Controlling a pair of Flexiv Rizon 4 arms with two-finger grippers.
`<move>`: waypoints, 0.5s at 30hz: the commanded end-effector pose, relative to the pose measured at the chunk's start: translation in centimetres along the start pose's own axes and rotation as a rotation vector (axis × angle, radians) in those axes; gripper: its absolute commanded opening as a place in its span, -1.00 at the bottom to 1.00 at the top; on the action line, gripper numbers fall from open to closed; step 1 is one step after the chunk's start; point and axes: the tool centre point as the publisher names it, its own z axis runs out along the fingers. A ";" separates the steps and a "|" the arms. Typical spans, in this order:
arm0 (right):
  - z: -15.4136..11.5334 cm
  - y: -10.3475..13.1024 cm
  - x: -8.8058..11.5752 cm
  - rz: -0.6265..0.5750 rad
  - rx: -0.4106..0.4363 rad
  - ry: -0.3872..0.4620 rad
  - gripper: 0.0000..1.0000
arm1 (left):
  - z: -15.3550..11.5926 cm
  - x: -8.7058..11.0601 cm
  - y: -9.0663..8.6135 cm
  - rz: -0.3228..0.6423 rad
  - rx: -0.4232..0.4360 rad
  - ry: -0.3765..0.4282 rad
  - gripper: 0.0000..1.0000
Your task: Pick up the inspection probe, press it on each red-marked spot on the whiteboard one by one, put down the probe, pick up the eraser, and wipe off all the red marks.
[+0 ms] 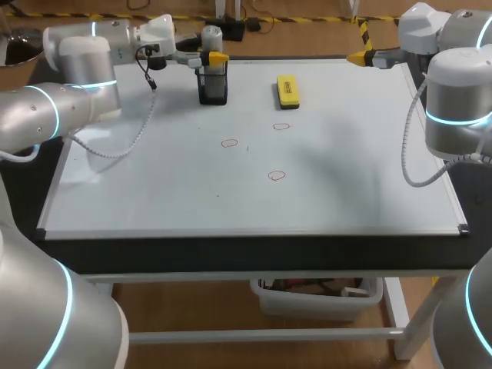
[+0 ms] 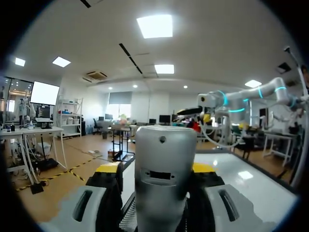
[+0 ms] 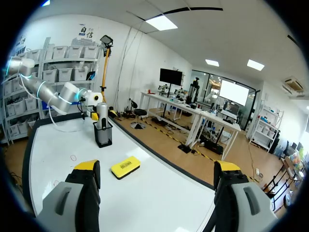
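**Light source:** ceiling panels (image 2: 154, 25) are shining down from overhead and are lighting the wrist views brightly and the head view more dimly and unevenly.

**Whiteboard (image 1: 346, 154):** it is reflecting the room light. In the head view a broad, soft grey shadow is lying right of its middle, and a fainter one is falling under the left arm (image 1: 54, 115) along the board's left side.

**Glare:** in the left wrist view a small white patch is glinting on the board beside the inspection probe (image 2: 164, 179).

**Probe:** its top is catching light, while its lower front is sitting in shade.

**Arm rings:** they are glowing cyan on the left arm and the right arm (image 1: 453, 115).

**Distortion:** in both wrist views straight edges are bowing toward the rim.
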 end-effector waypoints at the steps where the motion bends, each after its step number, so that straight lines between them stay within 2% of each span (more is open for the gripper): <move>1: 0.0 0.0 0.0 0.000 -0.002 0.001 1.00 | -0.1 -0.8 0.4 0.001 0.009 0.032 -1.00; 8: 0.0 0.0 0.0 0.000 -0.002 0.001 1.00 | -0.4 -0.4 -0.1 0.017 0.006 0.042 -1.00; 15: 0.0 0.0 0.0 0.000 -0.002 0.001 1.00 | -0.8 0.5 -2.1 0.059 0.046 0.062 -1.00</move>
